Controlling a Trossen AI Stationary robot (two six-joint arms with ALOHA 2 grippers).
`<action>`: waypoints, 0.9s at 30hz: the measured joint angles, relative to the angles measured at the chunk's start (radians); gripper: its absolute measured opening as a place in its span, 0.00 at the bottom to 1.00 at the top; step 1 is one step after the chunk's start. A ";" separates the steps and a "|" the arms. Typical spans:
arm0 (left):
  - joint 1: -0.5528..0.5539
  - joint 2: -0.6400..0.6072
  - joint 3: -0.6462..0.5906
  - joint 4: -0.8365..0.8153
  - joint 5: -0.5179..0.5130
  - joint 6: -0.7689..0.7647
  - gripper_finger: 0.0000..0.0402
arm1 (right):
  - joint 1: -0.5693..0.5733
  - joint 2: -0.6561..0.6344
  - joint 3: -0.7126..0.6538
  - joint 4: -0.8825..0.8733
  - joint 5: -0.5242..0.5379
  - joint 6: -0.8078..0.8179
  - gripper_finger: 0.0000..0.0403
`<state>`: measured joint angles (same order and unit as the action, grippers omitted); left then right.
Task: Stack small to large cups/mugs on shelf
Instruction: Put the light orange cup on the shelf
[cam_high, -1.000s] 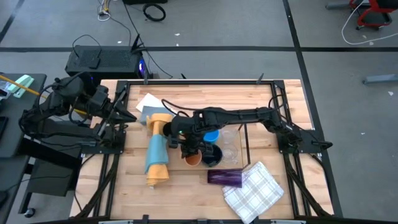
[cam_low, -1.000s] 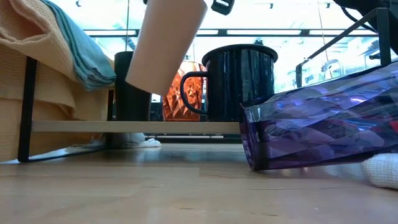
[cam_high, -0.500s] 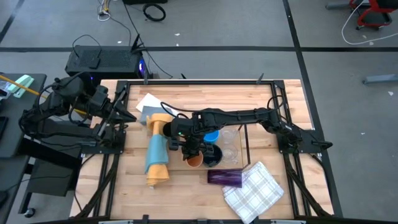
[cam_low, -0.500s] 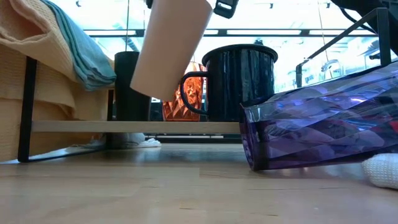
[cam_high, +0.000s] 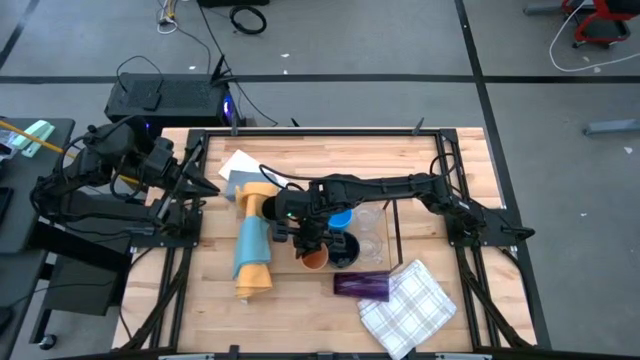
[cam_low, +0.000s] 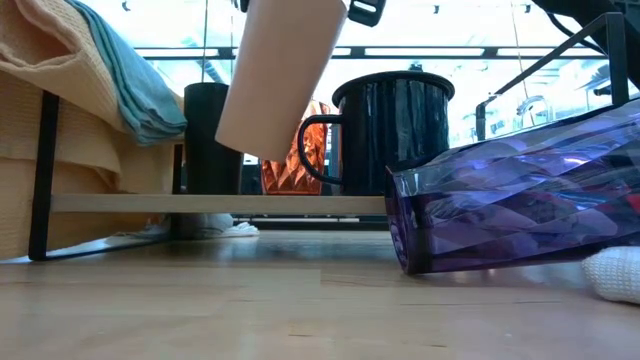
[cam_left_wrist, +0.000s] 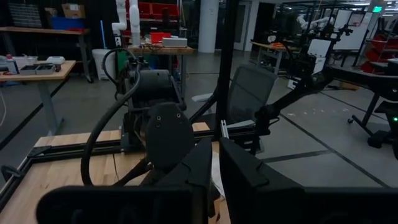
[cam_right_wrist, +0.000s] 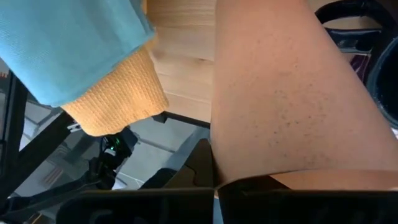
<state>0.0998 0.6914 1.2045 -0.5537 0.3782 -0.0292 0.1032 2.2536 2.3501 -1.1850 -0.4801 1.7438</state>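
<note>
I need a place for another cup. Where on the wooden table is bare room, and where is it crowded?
Bare wood lies between the rolled yellow-and-blue cloth and the lying purple translucent tumbler, toward the front edge. The middle is crowded: the right gripper holds the peach cup left of the dark handled mug, beside the bright blue cup and clear glasses.

In the low view the peach cup (cam_low: 280, 75) runs off the top edge, and it covers part of the amber cup (cam_low: 303, 160) behind. The purple tumbler (cam_low: 520, 195) is cut by the right edge — and in the high view the shelf (cam_high: 392, 228) is too thin to trace.
</note>
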 joint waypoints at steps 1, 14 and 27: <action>0.000 0.000 0.000 0.000 0.000 0.000 0.10 | 0.000 0.000 0.000 0.004 0.000 0.004 0.01; 0.000 0.000 0.000 0.002 0.000 0.000 0.08 | 0.004 0.040 0.001 0.085 -0.035 0.011 0.01; 0.000 0.000 0.000 -0.009 0.000 0.013 0.08 | 0.011 0.050 0.005 0.053 0.000 -0.015 0.01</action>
<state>0.1001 0.6918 1.2049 -0.5632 0.3782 -0.0164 0.1139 2.3032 2.3547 -1.1324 -0.4799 1.7293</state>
